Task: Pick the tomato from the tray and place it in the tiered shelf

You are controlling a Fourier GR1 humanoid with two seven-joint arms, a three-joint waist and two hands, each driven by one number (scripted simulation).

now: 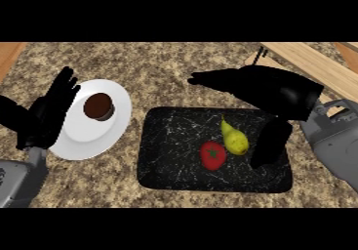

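Observation:
A red tomato point(213, 155) lies in the black speckled tray point(167, 168) at the middle of the counter, touching a yellow pear point(234, 138) to its right. My right hand point(271, 93) hovers open above the tray's far right corner, fingers stretched to the left, thumb hanging down over the tray's right side, apart from the tomato. The wooden tiered shelf point(314, 61) shows at the upper right, partly hidden by that hand. My left hand point(48, 110) rests open at the left, fingers up.
A white plate point(77, 139) carrying a dark brown cup point(99, 106) stands left of the tray, beside my left hand. A wooden strip point(5, 56) borders the granite counter at the upper left.

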